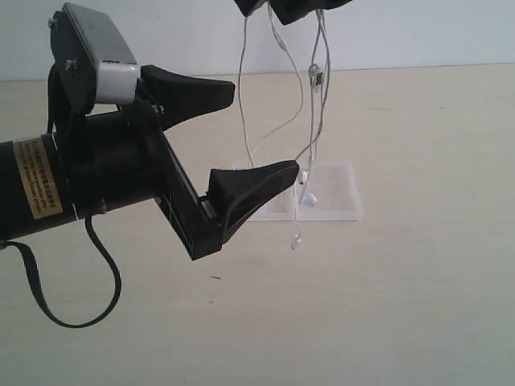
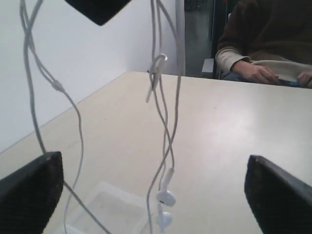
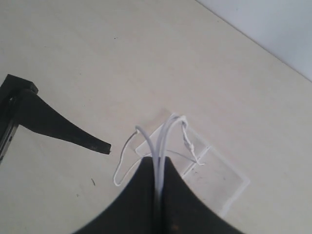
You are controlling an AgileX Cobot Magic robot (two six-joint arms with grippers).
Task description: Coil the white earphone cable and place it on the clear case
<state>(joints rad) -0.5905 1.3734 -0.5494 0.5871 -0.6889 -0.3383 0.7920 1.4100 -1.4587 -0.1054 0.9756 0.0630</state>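
The white earphone cable [image 1: 322,121] hangs in long loops from my right gripper [image 1: 283,8], which is shut on it at the top of the exterior view. Its two earbuds [image 2: 165,197] dangle just above the clear case [image 1: 334,197] lying flat on the table, and the plug end [image 1: 295,240] hangs in front of the case. In the right wrist view the strands [image 3: 161,141] run out from between the pressed-together fingers [image 3: 157,165], over the case [image 3: 219,178]. My left gripper [image 1: 265,127] is open beside the hanging loops, holding nothing. Its fingers [image 2: 29,190] flank the earbuds.
A beige table [image 1: 402,305] carries only the case. A black arm cable [image 1: 48,297] loops below the left arm. A seated person [image 2: 263,44] is at the table's far side in the left wrist view, next to a white wall [image 2: 87,53].
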